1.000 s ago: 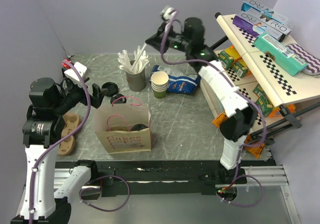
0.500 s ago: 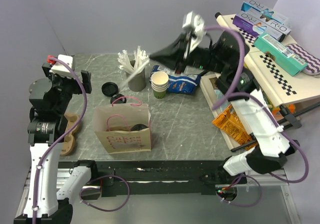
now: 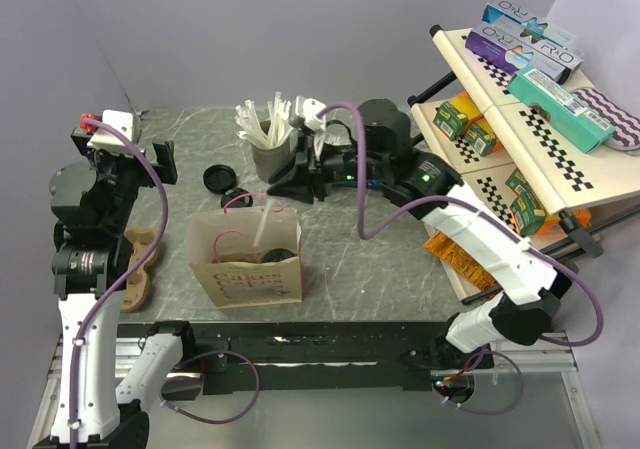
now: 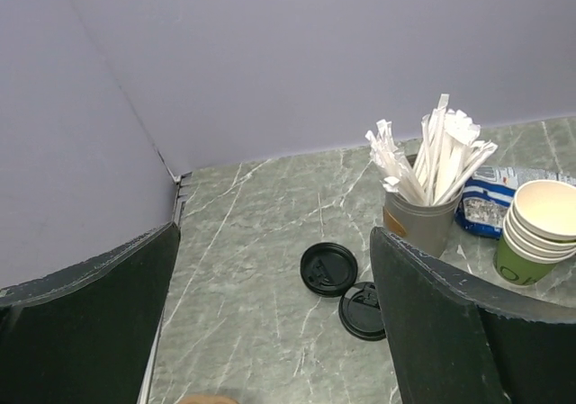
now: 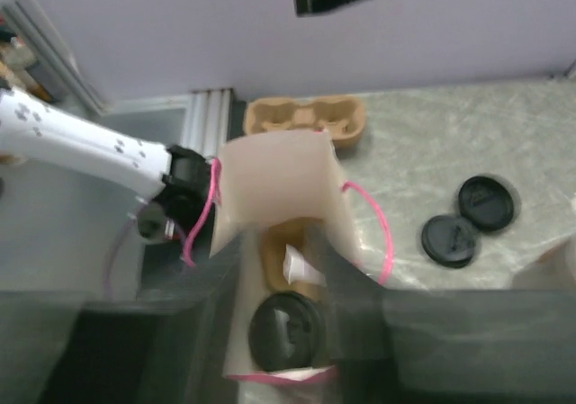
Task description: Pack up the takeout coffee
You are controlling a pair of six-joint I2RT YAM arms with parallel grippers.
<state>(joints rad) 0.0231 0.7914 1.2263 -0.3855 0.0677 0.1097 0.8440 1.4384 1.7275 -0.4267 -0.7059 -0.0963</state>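
- Since the takeout coffee [image 3: 281, 256] already sits lid-up in the paper bag [image 3: 245, 274], probably to avoid spills, the right gripper [image 3: 287, 182] hovers at the bag's 1 o'clock, arm stretched leftward.
- Left wrist: left gripper [image 4: 274, 287] raised, jaws wide, empty.
- Right wrist: jaws slightly parted, empty; wrapped straw [image 5: 292, 264] at the cup's 12 o'clock.

Looks like a lab mock-up of a coffee shop: bare purple walls [image 3: 250, 29], marble-look counter [image 3: 370, 254], checkered snack rack [image 3: 545, 129], pot of straws [image 3: 271, 157], stacked paper cups [image 4: 540, 233], takeout bag [image 3: 245, 264].
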